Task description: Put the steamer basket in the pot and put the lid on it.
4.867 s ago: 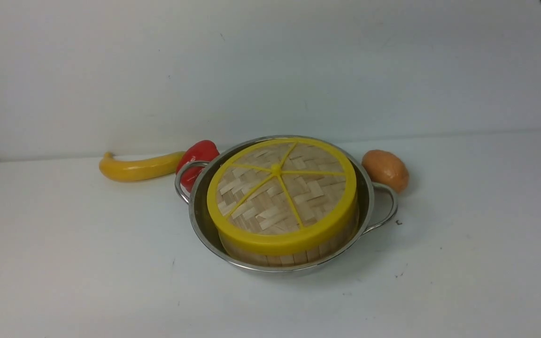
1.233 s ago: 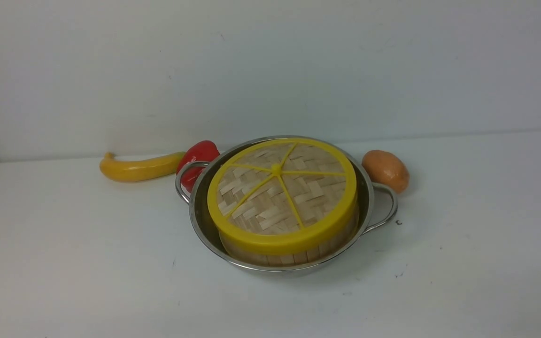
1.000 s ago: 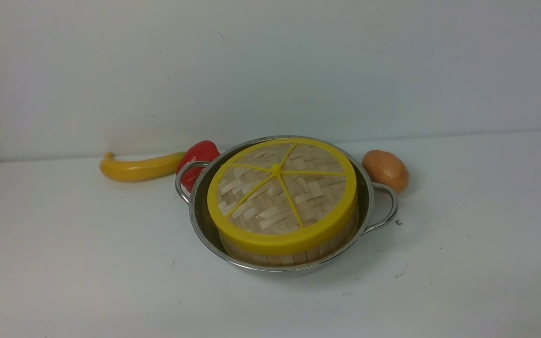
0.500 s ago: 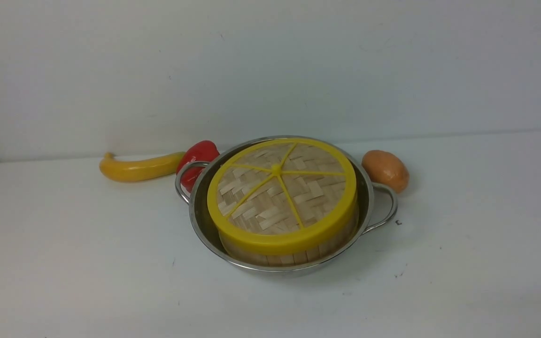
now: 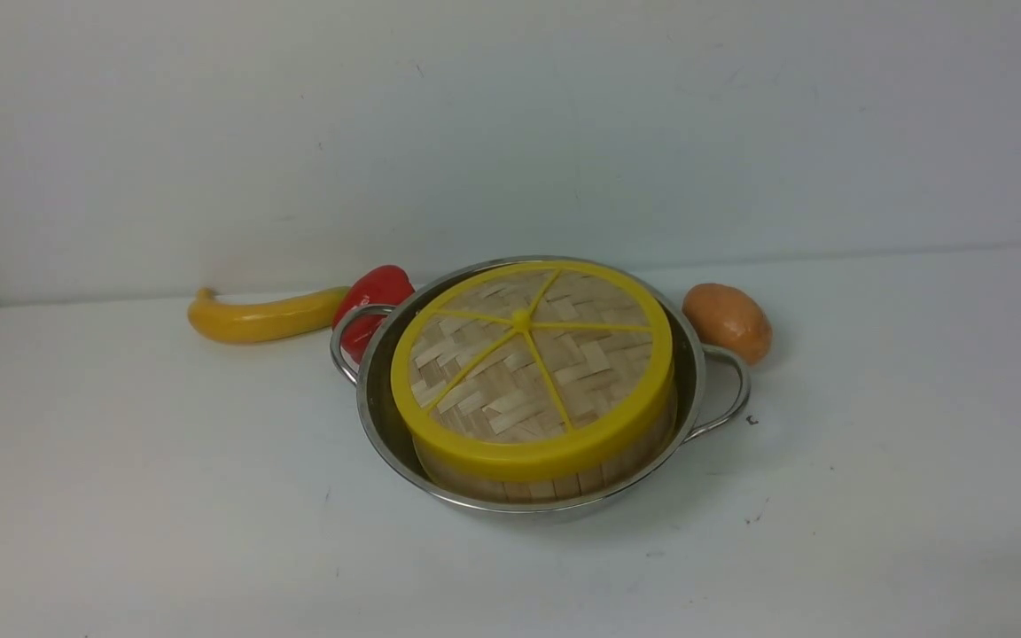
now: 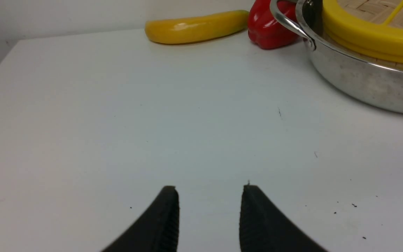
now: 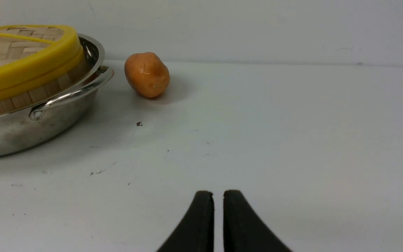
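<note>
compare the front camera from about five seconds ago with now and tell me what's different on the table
Only one thing: a dark object that showed at the top right corner of the front view five seconds ago is gone. The lid sits on the steamer basket in the pot as before, and the yellow banana, red pepper and potato have not moved.

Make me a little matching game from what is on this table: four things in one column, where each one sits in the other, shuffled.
1. lid
2. steamer basket
3. red pepper
4. potato

a. beside the pot's right handle
b. inside the pot
c. on top of the basket
d. behind the pot's left handle

Pairs: 1-c, 2-b, 3-d, 4-a
</note>
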Tool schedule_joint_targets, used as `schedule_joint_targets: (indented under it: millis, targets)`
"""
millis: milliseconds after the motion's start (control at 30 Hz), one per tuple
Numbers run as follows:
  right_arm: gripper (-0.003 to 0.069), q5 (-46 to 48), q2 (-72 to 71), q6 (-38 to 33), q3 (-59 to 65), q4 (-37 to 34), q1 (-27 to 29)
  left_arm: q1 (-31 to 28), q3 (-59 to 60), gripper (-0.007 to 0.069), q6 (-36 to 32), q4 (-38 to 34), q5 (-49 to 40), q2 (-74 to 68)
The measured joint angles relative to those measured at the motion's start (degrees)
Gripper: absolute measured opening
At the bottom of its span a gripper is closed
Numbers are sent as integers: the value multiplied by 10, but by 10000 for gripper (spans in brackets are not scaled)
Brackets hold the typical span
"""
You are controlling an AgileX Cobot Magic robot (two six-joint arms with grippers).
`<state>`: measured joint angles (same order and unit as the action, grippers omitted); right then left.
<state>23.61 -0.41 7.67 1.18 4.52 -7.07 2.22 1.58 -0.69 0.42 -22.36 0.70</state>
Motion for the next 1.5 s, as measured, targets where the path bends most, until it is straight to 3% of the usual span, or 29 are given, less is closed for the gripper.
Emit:
schedule_joint_targets:
  millis: [500, 733, 1500]
  targets:
    - [45, -1, 0, -6, 0, -2, 0, 0, 0, 239, 0, 0, 0, 0]
    - [55, -5, 0, -52, 1, -29, 0, 0, 0, 239, 0, 0, 0, 0]
    - [76, -5, 0, -56, 1, -59, 0, 0, 0, 239, 0, 0, 0, 0]
